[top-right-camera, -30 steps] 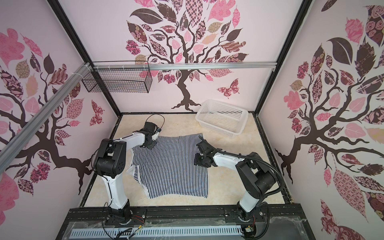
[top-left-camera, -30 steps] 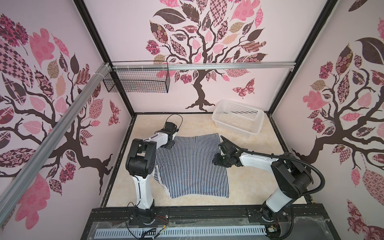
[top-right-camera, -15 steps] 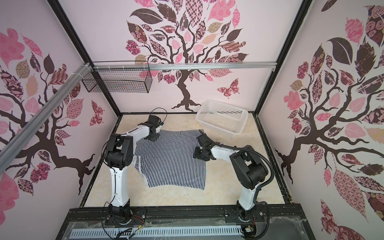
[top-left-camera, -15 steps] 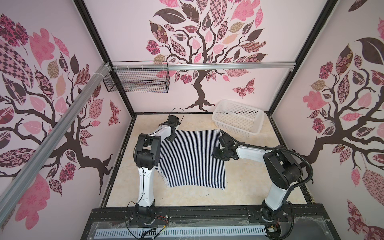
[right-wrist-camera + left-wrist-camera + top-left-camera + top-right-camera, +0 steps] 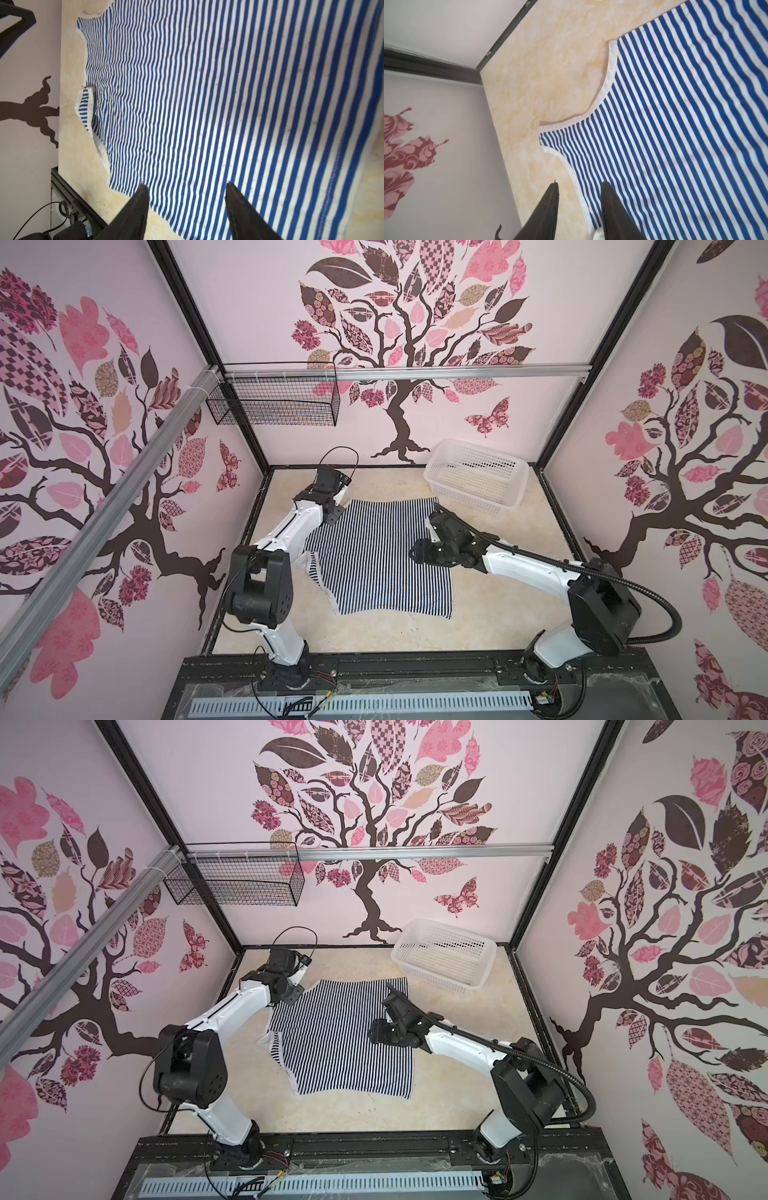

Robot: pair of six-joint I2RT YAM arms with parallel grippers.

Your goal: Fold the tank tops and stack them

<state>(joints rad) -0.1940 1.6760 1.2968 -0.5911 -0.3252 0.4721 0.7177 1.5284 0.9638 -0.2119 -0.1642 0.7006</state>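
A navy-and-white striped tank top (image 5: 374,560) (image 5: 340,1040) lies spread flat on the table, white-edged neck toward the left wall. Its near strap (image 5: 85,108) is folded over. My left gripper (image 5: 580,186) is open at the top's far left. One finger is over the bare table and the other over the stripes, with the white neck edge (image 5: 571,174) between them and the far strap (image 5: 548,135) just ahead. In both top views the left arm hides these fingers. My right gripper (image 5: 186,185) (image 5: 415,551) (image 5: 374,1033) hangs open over the top's right half, holding nothing.
A white perforated basket (image 5: 465,495) (image 5: 436,973) stands at the back right, close to the tank top's far right corner. A black wire basket (image 5: 274,402) hangs from the rail on the back wall. The left wall (image 5: 446,166) is close beside the left gripper.
The tank top slid toward the back wall and now lies still. Both grippers' jaws have widened. The left gripper rose, and the right gripper drew back over the cloth.
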